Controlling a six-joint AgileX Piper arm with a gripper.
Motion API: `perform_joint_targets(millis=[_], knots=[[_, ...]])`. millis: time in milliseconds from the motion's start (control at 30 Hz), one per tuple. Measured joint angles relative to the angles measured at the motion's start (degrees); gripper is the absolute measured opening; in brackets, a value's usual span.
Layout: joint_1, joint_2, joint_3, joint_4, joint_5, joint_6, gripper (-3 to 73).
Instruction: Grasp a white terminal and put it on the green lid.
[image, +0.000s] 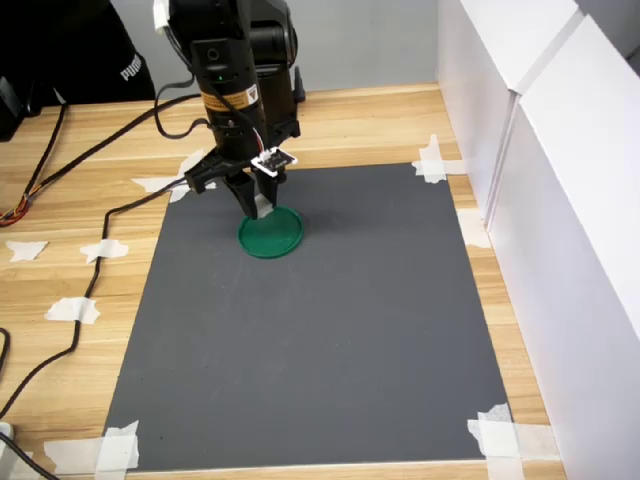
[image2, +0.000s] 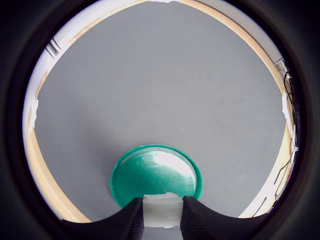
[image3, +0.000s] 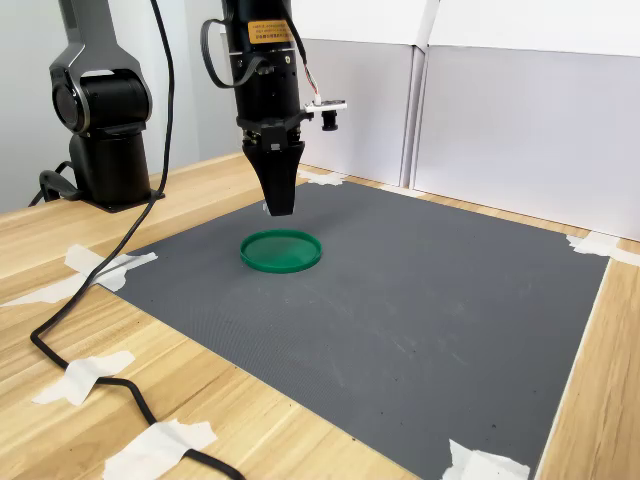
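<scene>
In the first exterior view the end effector (image: 257, 207) hangs over the lid's (image: 271, 233) far edge, in the wrist view it grips the terminal (image2: 161, 209), and in the second exterior view a release so near the rim could drop the terminal onto the mat (image3: 420, 300).

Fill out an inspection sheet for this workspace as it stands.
Surface: dark grey mat taped at its corners onto a wooden table.
Job's things: green lid lies flat on the mat; white terminal is held between the gripper fingers, above the lid's edge.
Clutter: loose tape scraps on the wood at the first exterior view's left.
Grippers: gripper shut on the terminal, pointing down over the lid.
Cables: black cable trails across the table and tape.
Surroundings: white panels behind the mat.
</scene>
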Motion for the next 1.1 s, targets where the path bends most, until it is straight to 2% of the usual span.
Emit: perform_joint_targets(millis=[233,800,900,1100], knots=[[0.0,2.25,0.17,1.81,-0.07,-2.83,26.9],[0.0,3.91,0.17,0.91,-0.65,-2.85,27.4],[0.0,3.91,0.17,0.91,-0.72,-3.14,31.5],[0.0,3.91,0.17,0.91,-1.56,-3.25,44.7]])
